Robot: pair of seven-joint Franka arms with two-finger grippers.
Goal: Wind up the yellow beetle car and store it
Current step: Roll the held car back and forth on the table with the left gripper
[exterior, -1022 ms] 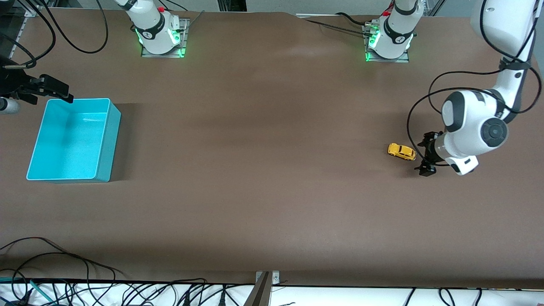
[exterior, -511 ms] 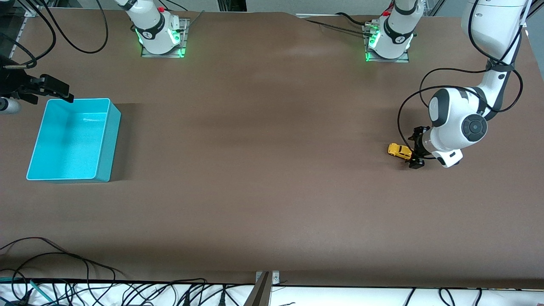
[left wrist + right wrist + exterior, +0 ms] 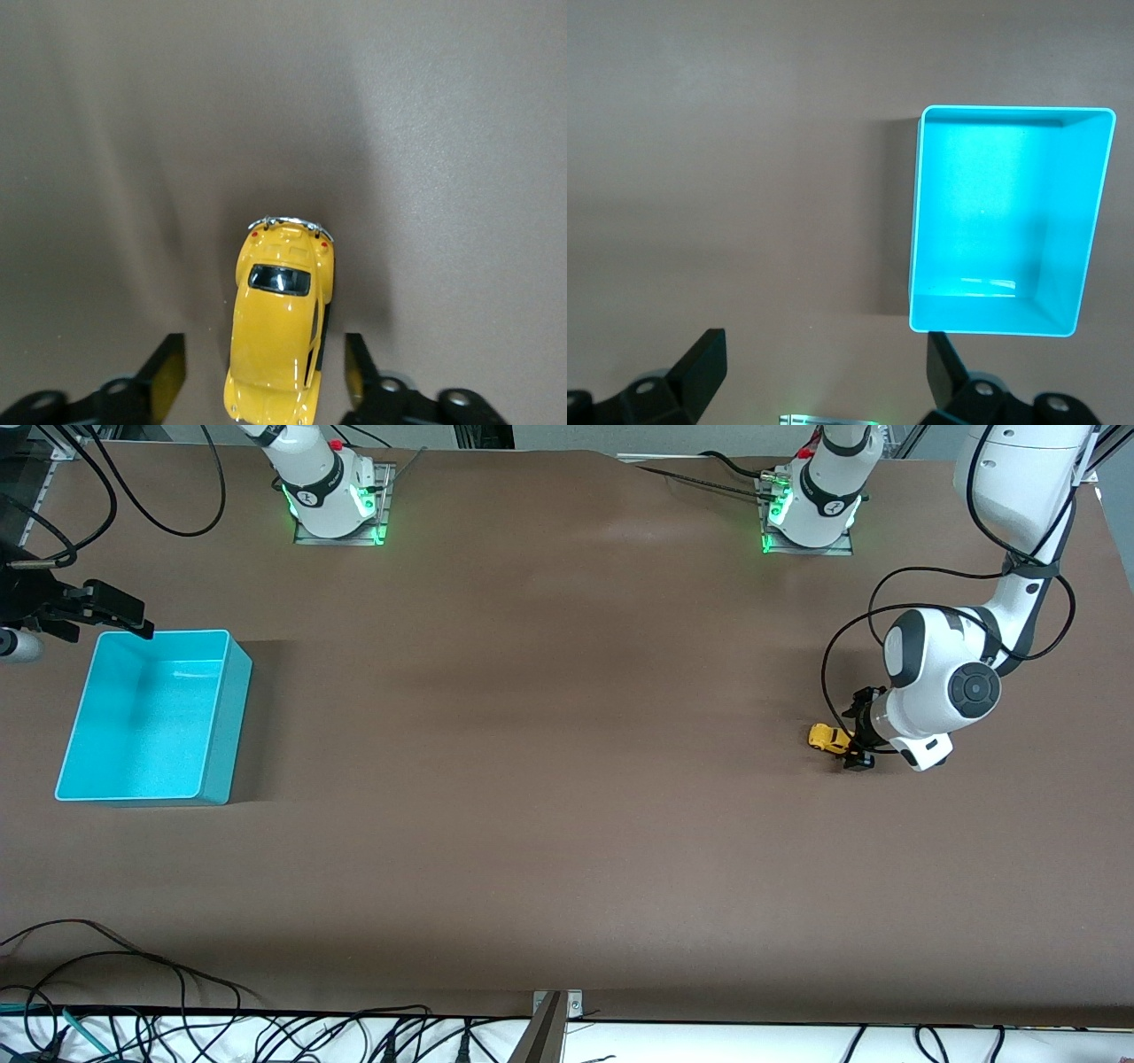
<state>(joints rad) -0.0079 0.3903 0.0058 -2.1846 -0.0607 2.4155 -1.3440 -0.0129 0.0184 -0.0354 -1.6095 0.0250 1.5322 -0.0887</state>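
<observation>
The yellow beetle car (image 3: 827, 738) stands on its wheels on the brown table toward the left arm's end. My left gripper (image 3: 855, 731) is low over its one end. In the left wrist view the car (image 3: 279, 319) lies lengthwise between the two black fingers (image 3: 165, 376), with a gap showing on each side, so the left gripper (image 3: 263, 381) is open around it without touching. My right gripper (image 3: 115, 611) waits open at the right arm's end, beside the turquoise bin (image 3: 226, 717), with nothing between its fingers (image 3: 700, 363).
The turquoise bin (image 3: 914, 221) is empty and stands with its mouth up. Both arm bases (image 3: 332, 500) sit along the table's edge farthest from the front camera. Loose cables (image 3: 133, 957) trail over the table edge nearest the front camera.
The left arm has swung in toward the car, bringing its gripper from beside the car to straddling its end. The fingers have drawn closer together. The right arm has not moved.
</observation>
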